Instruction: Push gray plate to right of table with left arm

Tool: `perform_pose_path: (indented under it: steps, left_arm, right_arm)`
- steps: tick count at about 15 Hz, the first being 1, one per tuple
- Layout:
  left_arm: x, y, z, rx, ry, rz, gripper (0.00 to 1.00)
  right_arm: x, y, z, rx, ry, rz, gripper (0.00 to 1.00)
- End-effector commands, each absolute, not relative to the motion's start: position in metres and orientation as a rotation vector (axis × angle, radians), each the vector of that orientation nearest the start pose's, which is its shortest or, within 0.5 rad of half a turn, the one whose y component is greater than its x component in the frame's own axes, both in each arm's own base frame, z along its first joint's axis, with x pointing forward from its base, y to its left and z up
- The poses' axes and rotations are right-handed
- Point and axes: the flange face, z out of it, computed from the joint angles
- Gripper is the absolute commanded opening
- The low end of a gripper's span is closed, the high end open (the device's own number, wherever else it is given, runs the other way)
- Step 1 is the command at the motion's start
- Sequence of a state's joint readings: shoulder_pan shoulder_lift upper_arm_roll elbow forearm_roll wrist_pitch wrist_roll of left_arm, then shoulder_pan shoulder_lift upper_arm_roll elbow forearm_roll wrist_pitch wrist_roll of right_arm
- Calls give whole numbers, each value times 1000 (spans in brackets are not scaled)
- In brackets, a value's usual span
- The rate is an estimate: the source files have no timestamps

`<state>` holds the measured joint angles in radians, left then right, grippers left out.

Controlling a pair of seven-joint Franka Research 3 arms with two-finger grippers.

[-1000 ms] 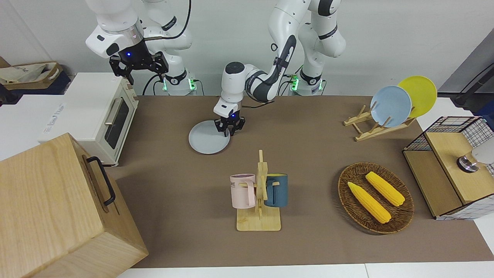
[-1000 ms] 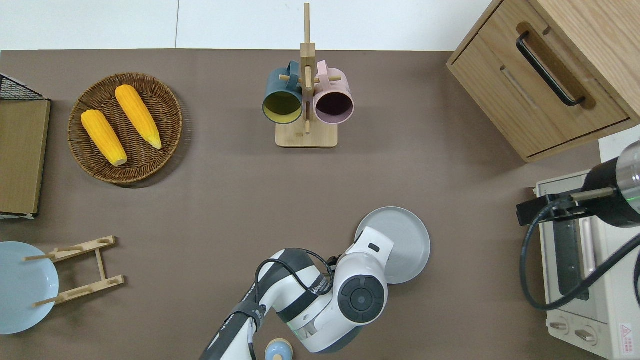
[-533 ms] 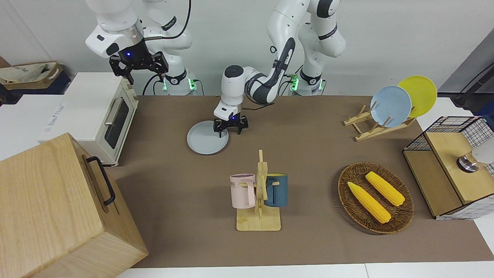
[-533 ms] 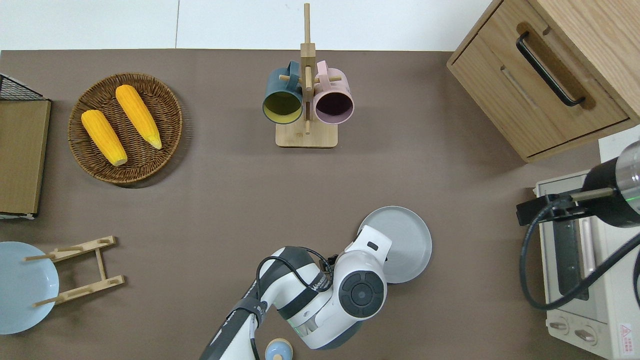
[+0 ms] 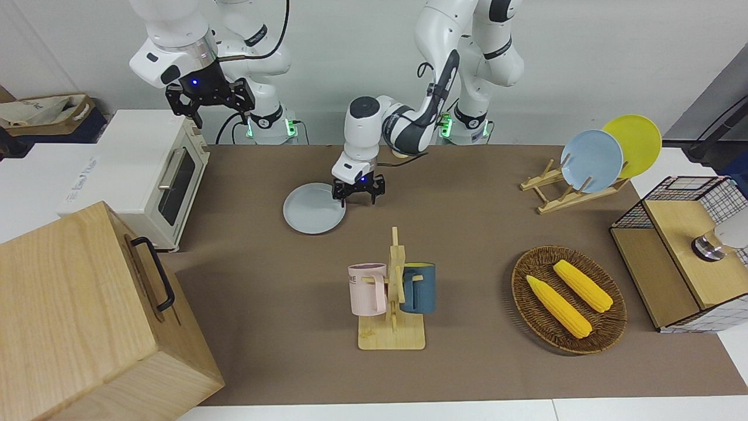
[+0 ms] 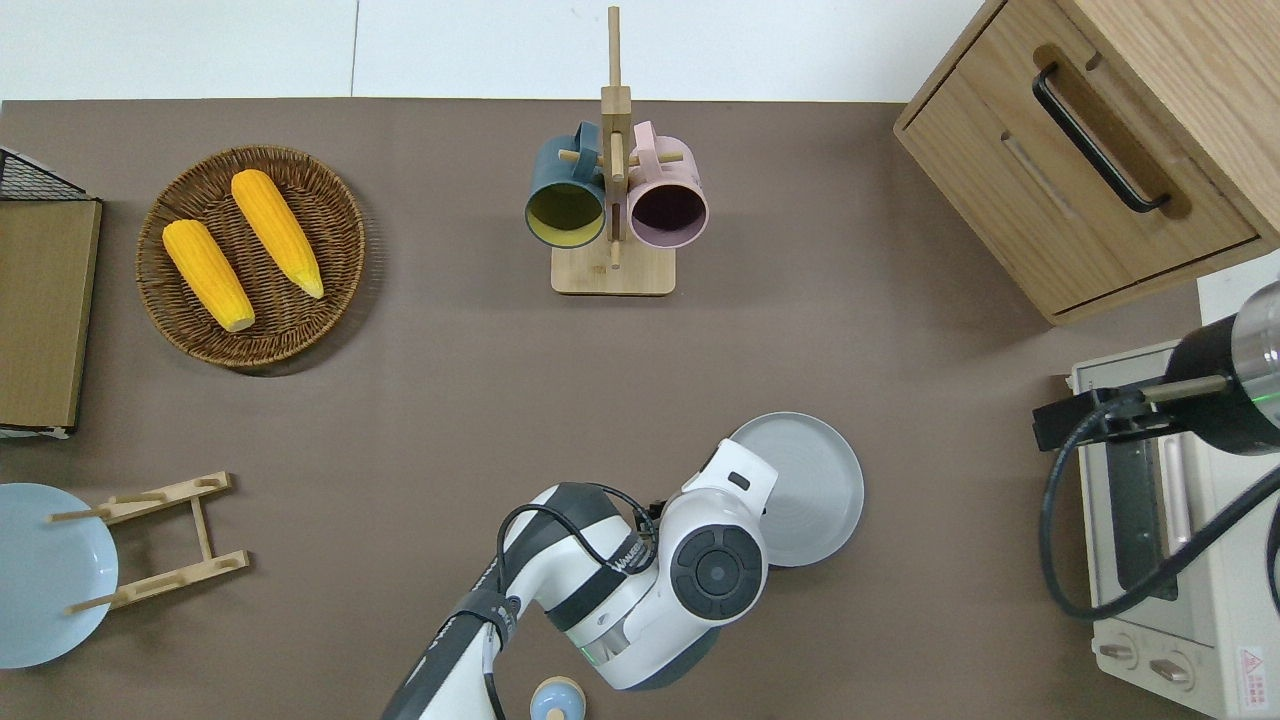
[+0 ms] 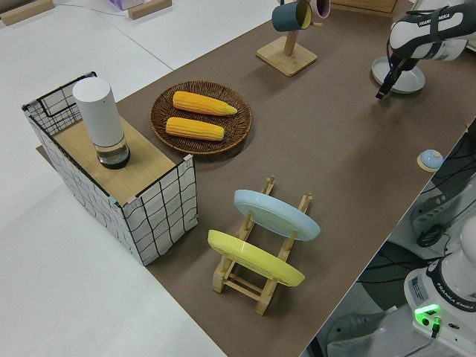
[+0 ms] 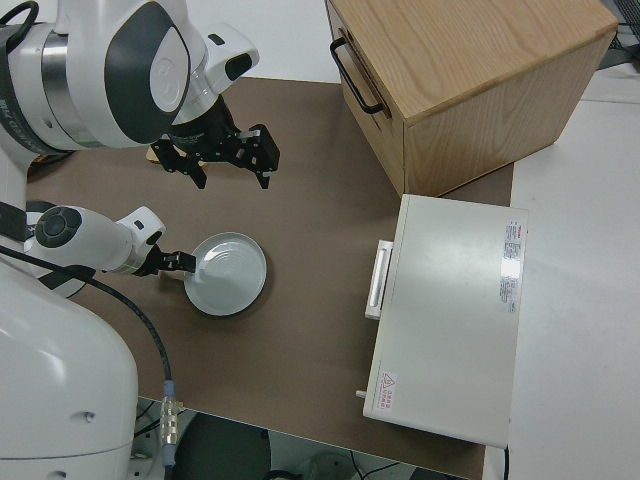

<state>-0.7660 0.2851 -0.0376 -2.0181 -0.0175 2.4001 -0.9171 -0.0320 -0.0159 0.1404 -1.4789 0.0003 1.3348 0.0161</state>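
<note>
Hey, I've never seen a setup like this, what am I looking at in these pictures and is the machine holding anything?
These are two white robot arms at a brown table, seen from four cameras: one facing the robots, one straight overhead, and one by each arm. The left gripper, fingers open, sits low at the edge of the gray plate, holding nothing. The right gripper is open too, and its arm is parked. Also on the table: a mug rack with two mugs, a basket of two corn cobs, a rack with a blue plate and a yellow plate, a toaster oven, a wooden cabinet.
</note>
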Motion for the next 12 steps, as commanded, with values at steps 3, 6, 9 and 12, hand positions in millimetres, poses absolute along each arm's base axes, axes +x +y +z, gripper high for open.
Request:
perform_pose_path:
  steps: [3,6,9,12]
  left_arm:
    - [435,-387,385,-3222,-142,13,991]
    - [443,-363,404,-3208,-116,38,991]
    - [451,-344,415,-3205,-114,39,991]
    - [458,-325,430,-3194,-127,40,991]
  right_arm:
    - [518,57,660,-3140,-121,208,983]
    - [518,56,660,-3139,-121,208,983]
    - [518,56,660,-3140,-119,208,983]
    - [518,57,660,-3139,-124,208,983]
